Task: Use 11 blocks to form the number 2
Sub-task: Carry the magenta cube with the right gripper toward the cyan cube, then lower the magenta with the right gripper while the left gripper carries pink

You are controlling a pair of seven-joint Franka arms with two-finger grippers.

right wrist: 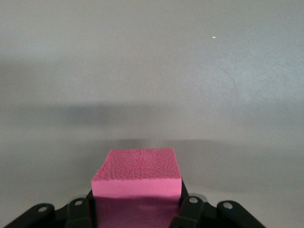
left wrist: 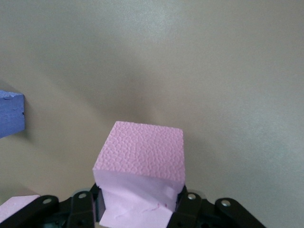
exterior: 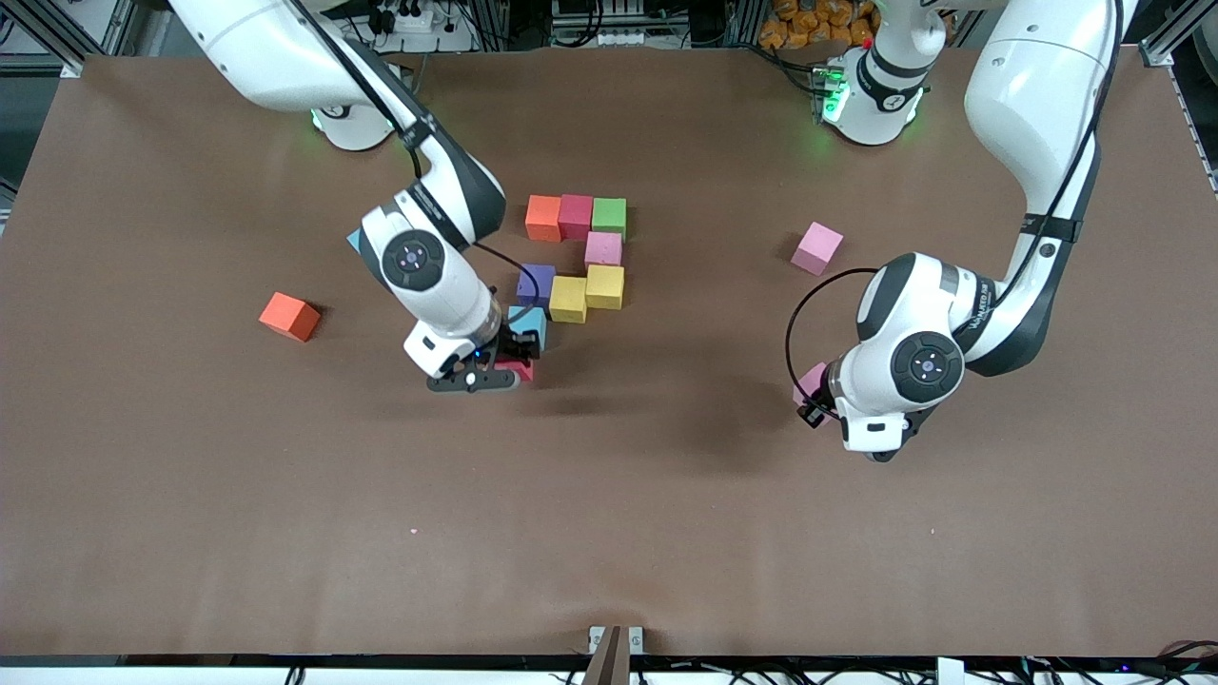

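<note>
Front view. Brown tabletop point(exterior: 190, 476). Partial number 2 point(exterior: 576, 257) near the middle: top row of orange block point(exterior: 542, 218), red block point(exterior: 575, 216), green block point(exterior: 609, 216); pink block point(exterior: 603, 248) under the green one; next row purple block point(exterior: 536, 284), yellow block point(exterior: 568, 298), second yellow block point(exterior: 605, 286), the last set slightly farther from the camera than its neighbour; light blue block point(exterior: 529, 323) below the purple. Right pincer point(exterior: 504, 366) near the figure's nearest corner, closed on a magenta block point(exterior: 519, 370) (touching the light blue one or not: cannot tell). Left pincer point(exterior: 811, 400) toward the left arm's end of the tabletop, clamped on a pale pink block point(exterior: 811, 381). Loose pink block point(exterior: 816, 248) lying farther from the camera than that pincer. Loose orange block point(exterior: 289, 316) toward the right arm's end, well apart from the figure.

Left wrist view. Pale pink block point(left wrist: 140, 166) gripped between black fingers point(left wrist: 190, 206), tabletop below. Blue block edge point(left wrist: 10, 114) at the frame's border.

Right wrist view. Magenta block point(right wrist: 137, 180) squeezed between fingers point(right wrist: 190, 209), bare tabletop ahead.
</note>
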